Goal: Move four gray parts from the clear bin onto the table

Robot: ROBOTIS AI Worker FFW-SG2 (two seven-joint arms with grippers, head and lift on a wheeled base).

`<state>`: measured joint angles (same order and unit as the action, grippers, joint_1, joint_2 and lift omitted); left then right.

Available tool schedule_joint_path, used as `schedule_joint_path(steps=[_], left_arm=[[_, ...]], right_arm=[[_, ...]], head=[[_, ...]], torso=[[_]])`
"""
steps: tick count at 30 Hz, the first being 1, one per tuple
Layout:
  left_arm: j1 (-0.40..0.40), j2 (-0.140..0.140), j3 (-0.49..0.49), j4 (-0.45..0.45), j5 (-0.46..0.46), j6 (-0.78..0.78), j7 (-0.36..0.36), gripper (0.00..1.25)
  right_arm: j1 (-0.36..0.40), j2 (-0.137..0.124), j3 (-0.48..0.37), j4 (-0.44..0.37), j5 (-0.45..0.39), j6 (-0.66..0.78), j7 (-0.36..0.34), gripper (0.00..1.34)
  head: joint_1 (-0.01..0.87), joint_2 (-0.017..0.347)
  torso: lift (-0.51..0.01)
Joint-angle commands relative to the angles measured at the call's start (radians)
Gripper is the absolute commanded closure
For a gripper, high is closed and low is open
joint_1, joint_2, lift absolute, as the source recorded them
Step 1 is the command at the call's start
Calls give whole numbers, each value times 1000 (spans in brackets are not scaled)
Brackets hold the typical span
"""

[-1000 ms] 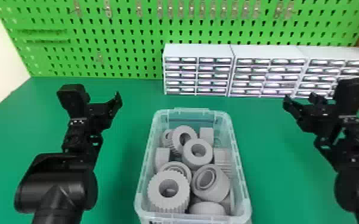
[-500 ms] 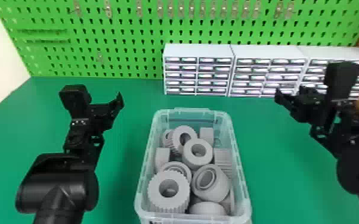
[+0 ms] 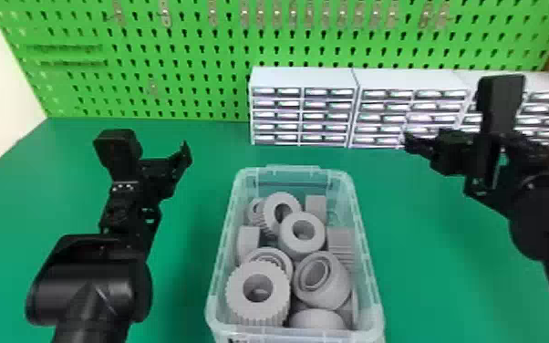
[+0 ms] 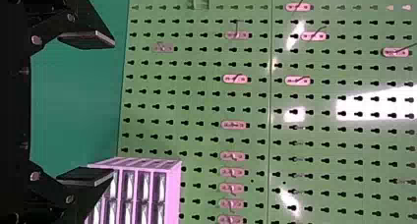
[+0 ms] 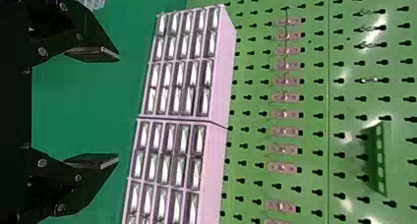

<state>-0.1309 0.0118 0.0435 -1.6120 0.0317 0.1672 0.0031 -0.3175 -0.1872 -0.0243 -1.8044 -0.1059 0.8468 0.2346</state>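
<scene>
The bench [image 3: 424,273] carried cabinets [image 3: 303,78] and a clear bin [image 3: 294,169].
The cabinets lined its far edge; the bin stood nearer, midway along. Left gripper [image 3: 164,160] and right gripper [image 3: 446,139] gaped wide, empty, towards its left and right edges. Gray parts [image 3: 303,247] lay heaped in the bin.

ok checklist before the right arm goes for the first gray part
1. Right gripper open and empty: ok, fingers apart with nothing between them.
2. Left gripper out of the bin's way: ok, over the table left of the clear bin.
3. Bin open on top: ok, no lid over the gray parts.
4. A part easy to grasp: ok, the ribbed gear lies on top at the near end.
5. Right gripper above the bin: not ok, it is off to the right.
6. Firmness of the bin on the table: cannot tell.
</scene>
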Motion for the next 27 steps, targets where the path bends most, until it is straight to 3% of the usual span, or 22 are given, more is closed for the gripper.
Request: schedule_joint_path(steps=[1, 27], left_arm=[[-4, 0, -4, 1, -3, 2, 0, 332], [-3, 0, -5, 1, -1, 15, 0, 332]], right_arm=[[-45, 2, 29, 4, -5, 70, 15, 527], [-239, -6, 277, 117, -189, 377, 48, 524]], head=[[693, 72], [693, 72]], torso=[[-52], [-52]])
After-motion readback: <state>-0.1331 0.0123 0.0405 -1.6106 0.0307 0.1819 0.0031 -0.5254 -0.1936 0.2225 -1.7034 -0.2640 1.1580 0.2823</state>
